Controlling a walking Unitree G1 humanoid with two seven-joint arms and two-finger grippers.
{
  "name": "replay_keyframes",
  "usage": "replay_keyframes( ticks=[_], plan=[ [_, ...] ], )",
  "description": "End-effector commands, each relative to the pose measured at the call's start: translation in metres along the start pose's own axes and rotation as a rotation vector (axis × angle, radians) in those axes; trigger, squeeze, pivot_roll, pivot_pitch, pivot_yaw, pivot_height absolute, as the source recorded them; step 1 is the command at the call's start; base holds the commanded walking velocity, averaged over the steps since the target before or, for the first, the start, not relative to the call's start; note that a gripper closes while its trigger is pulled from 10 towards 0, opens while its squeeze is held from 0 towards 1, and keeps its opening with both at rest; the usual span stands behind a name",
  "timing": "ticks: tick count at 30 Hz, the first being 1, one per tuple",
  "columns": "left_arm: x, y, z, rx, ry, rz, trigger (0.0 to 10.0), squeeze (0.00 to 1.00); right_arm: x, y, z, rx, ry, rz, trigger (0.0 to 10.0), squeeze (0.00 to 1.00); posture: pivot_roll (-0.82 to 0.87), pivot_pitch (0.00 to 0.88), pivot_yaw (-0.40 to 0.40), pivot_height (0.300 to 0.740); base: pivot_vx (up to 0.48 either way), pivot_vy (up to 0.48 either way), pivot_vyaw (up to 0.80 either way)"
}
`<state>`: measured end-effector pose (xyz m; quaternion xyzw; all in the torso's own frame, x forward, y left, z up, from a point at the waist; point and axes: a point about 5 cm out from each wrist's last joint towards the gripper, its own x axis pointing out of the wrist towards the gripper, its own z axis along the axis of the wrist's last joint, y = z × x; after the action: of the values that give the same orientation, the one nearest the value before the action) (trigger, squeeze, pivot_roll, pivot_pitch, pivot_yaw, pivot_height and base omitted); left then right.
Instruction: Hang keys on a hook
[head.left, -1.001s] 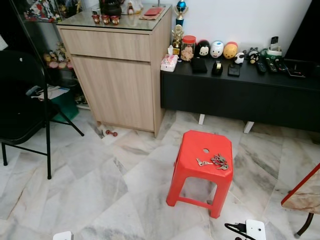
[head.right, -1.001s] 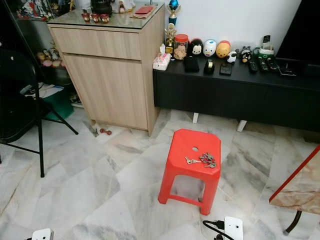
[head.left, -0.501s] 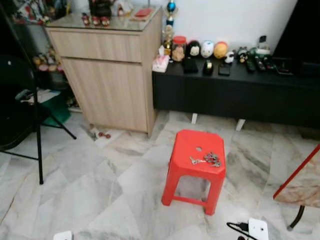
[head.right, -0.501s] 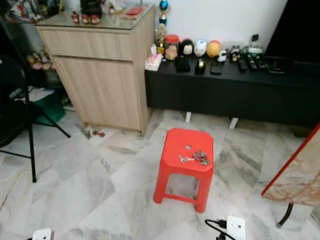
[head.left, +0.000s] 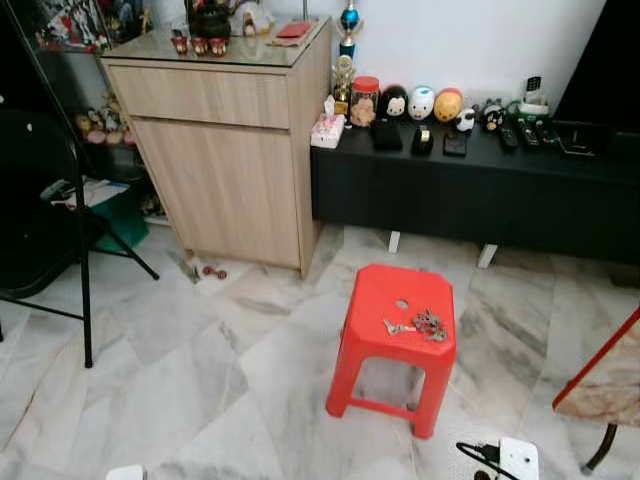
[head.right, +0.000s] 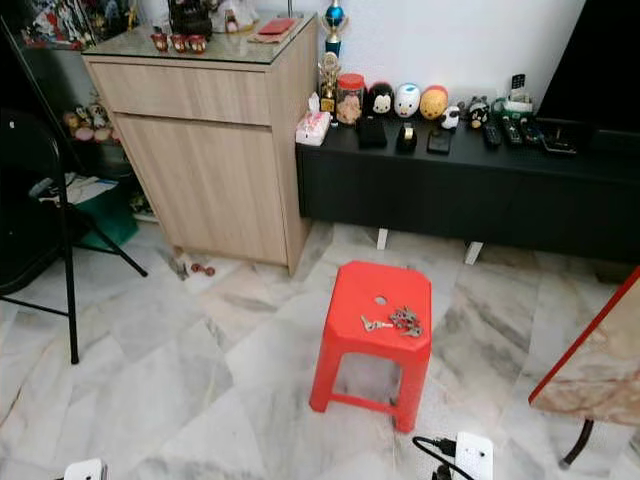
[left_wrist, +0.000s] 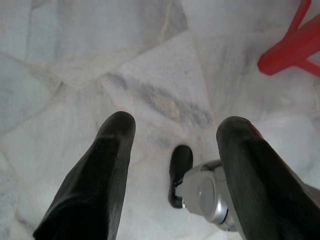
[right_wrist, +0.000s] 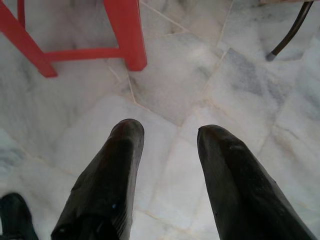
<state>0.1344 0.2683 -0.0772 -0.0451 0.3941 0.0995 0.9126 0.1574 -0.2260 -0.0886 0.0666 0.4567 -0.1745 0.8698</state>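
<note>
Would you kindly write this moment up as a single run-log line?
keys: lying on red stool | left gripper: open, over floor | right gripper: open, over floor near stool | hook: not seen

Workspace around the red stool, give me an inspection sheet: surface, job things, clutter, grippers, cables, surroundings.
Surface: red stool on marble floor.
Job's things: keys lie loose on the stool top; hook: nothing seen.
Clutter: small red item on the floor by the wooden cabinet.
Grippers: left gripper open, empty, over the floor; right gripper open, empty, near a stool leg.
Cables: black cable into the right gripper's white housing.
Surroundings: black TV console with figurines and remotes; folding chair.
</note>
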Motion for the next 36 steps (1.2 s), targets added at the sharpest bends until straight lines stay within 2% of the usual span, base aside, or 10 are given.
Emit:
replay_keyframes(
  ticks=[1,6,14,36],
  plan=[
    [-0.0007,0.0006,-0.0019,0.016,0.013,-0.008,10.0,0.0,0.0003,0.0024,0.0033,0.029,-0.019,0.018,10.0,0.0,0.2,0.0,-0.019,0.74,0.255,0.0,0.0],
    [-0.0006,0.0008,-0.0014,0.013,0.009,-0.005,10.0,0.0,0.0004,0.0027,0.0042,0.053,-0.027,0.025,10.0,0.0,0.19,0.0,-0.018,0.74,0.255,0.0,-0.45],
    [-0.0004,-0.0003,-0.0017,0.005,0.008,-0.004,10.0,0.0,0.0006,0.0016,0.0065,0.016,-0.035,0.034,10.0,0.0,0.19,0.0,-0.022,0.74,0.255,0.0,0.0],
    [-0.0001,-0.0006,-0.0014,0.0,0.009,-0.007,10.0,0.0,0.0007,0.0025,0.0071,0.011,-0.035,0.051,10.0,0.0,0.19,0.0,-0.022,0.74,0.256,0.0,0.0]
  ],
)
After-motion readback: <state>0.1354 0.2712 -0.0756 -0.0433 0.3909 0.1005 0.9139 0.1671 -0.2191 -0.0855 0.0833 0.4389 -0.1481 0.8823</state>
